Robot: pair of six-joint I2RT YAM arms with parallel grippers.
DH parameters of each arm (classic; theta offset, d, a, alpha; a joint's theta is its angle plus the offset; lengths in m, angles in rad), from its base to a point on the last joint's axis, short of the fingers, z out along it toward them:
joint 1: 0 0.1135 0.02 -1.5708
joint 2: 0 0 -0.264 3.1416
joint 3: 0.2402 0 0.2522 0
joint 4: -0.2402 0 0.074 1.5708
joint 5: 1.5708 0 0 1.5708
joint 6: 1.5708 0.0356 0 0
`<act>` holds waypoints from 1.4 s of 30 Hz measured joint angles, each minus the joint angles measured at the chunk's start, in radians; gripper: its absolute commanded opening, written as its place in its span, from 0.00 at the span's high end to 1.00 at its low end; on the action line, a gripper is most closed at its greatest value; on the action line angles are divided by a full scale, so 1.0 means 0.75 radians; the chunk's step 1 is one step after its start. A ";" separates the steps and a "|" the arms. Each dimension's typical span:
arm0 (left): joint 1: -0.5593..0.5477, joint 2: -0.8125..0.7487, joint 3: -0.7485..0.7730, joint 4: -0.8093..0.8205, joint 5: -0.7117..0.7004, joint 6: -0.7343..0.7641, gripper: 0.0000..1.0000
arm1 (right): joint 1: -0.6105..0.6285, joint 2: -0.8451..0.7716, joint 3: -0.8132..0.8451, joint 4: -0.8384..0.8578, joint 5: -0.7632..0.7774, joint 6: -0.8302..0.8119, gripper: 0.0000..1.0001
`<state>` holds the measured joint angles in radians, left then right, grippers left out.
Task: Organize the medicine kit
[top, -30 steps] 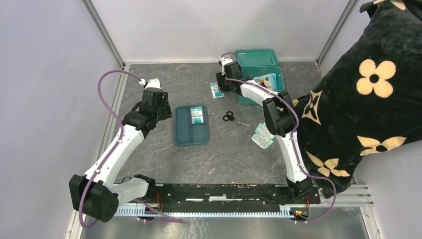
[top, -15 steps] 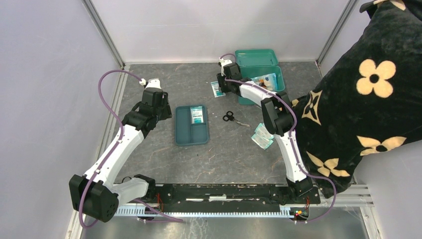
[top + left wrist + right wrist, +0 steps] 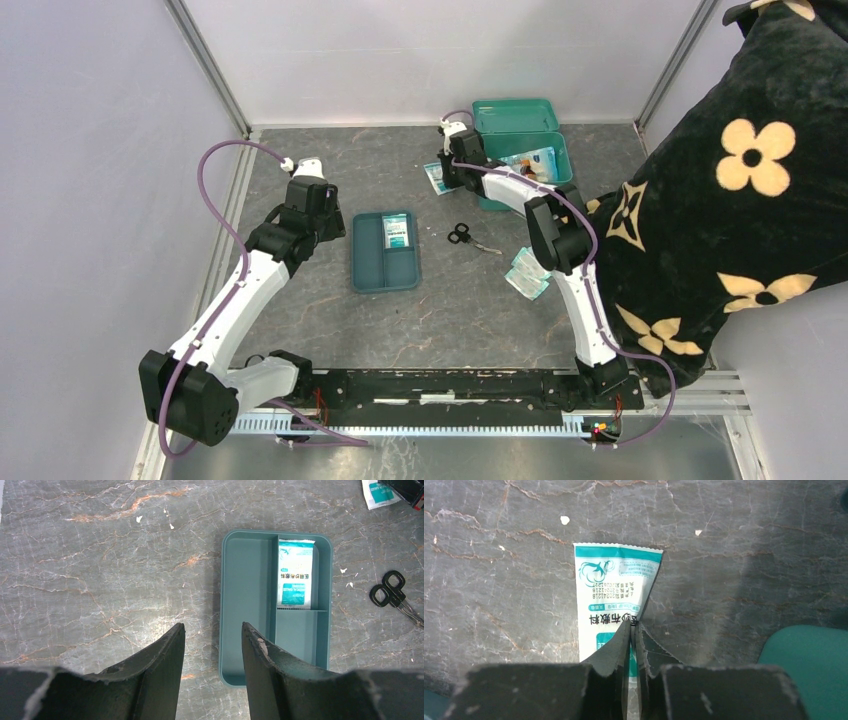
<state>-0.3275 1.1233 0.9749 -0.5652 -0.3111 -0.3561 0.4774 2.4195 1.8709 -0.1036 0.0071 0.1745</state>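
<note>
The medicine kit (image 3: 500,195), a teal-green box with its lid open, stands at the back right; a corner of it (image 3: 809,655) shows in the right wrist view. Just left of it a white-and-teal packet (image 3: 434,178) lies on the table. My right gripper (image 3: 448,172) is shut on the packet (image 3: 609,585), pinching its right edge between the fingertips (image 3: 634,625). My left gripper (image 3: 213,626) hangs open over the table at the left edge of the flat teal tray (image 3: 250,605), holding nothing. A second packet (image 3: 295,572) lies in the tray's upper right compartment.
Black scissors (image 3: 462,235) lie between the tray (image 3: 372,262) and the kit. Another packet (image 3: 527,272) lies near the right arm's elbow. A black flowered cloth (image 3: 740,200) fills the right side. A packet (image 3: 532,160) shows inside the kit. Walls enclose the table.
My right gripper has closed on the packet's edge and shifted slightly towards the kit. The left arm has not moved.
</note>
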 measured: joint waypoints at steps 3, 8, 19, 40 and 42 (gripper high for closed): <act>0.000 0.000 0.000 0.001 0.003 0.000 0.48 | 0.001 -0.034 -0.048 0.006 0.000 0.001 0.98; 0.000 0.000 0.000 0.000 0.004 0.001 0.48 | 0.003 -0.114 -0.132 0.006 -0.001 0.017 1.00; 0.000 0.000 0.000 0.001 0.007 0.000 0.48 | 0.092 -0.449 -0.446 0.138 0.058 0.229 1.00; 0.000 0.000 -0.001 0.001 0.023 0.000 0.48 | 0.470 -0.609 -0.825 0.372 0.440 0.621 1.00; 0.000 0.000 -0.001 0.002 0.029 0.000 0.48 | 0.480 -0.609 -0.825 0.374 0.453 0.638 1.00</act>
<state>-0.3275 1.1233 0.9745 -0.5640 -0.2893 -0.3561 0.8375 1.9625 1.2522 0.1768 0.3470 0.6533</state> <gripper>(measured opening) 0.521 0.006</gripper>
